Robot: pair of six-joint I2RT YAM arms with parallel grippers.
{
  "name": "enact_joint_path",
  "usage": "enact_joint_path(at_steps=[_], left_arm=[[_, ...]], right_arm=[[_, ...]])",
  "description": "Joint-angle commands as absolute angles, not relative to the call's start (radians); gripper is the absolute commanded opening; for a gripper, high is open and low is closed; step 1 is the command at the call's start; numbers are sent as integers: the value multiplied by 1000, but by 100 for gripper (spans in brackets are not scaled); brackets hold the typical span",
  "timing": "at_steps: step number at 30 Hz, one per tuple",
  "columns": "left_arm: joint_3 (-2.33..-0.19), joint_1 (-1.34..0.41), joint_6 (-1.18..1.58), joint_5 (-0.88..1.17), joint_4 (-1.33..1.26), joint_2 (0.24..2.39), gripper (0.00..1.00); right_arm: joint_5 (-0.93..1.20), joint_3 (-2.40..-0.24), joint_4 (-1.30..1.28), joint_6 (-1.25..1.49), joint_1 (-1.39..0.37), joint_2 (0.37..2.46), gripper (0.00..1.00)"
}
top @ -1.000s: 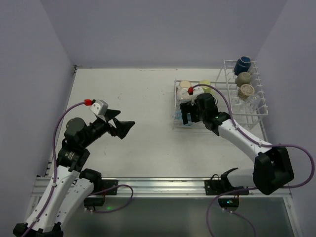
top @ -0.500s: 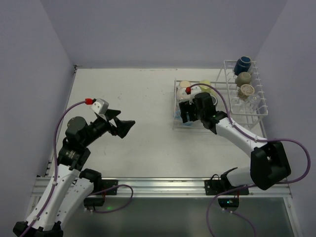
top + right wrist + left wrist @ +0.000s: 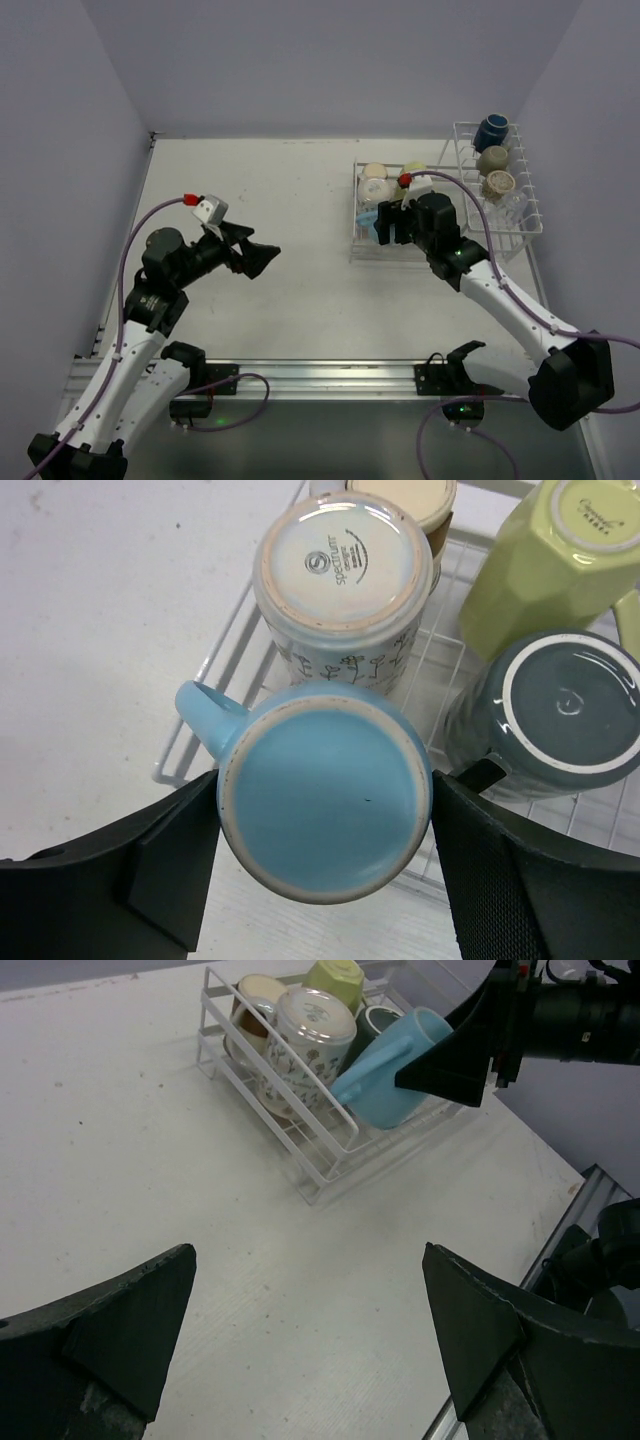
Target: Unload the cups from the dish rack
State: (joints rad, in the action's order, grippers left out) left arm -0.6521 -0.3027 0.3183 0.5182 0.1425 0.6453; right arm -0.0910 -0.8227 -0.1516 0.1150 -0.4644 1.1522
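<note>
Right claw [image 3: 325,820]: pinching the light blue mug [image 3: 395,1060] by its sides.
Light blue mug: tilted over the near part of the dish rack [image 3: 318,1185], on its low section at the table's [image 3: 280,200] far right.
Writing: the upturned base of the white patterned cup [image 3: 343,565] reads "spectrum"; the mark on the pale green cup [image 3: 545,565] is too small to read.
Left claw [image 3: 308,1290]: spread wide above the table, near left.

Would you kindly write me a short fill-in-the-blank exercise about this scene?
The light blue mug is clamped by the ___ pincer.
The left pincer hangs ___ over bare table.
The farthest cup in the dish rack, up in its tall basket, is ___.
Missing words: right; open; navy.
</note>
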Motion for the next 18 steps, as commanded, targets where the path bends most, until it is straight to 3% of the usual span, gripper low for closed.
enact_joint_path(at_steps=[1,8,13,18], left_arm=[[-658,-308,386,589,91,650,100],[-649,-308,549,686,-58,670,95],[-528,-319,767,772,-386,744,88],[-495,-406,851,717,-530,808,83]], right_arm=[[-94,-816,-24,173,-468,1072,34],[-51,-816,-69,357,-468,944,30],[102,-741,99,616,-469,851,27],[218,-709,259,812,-477,798,27]])
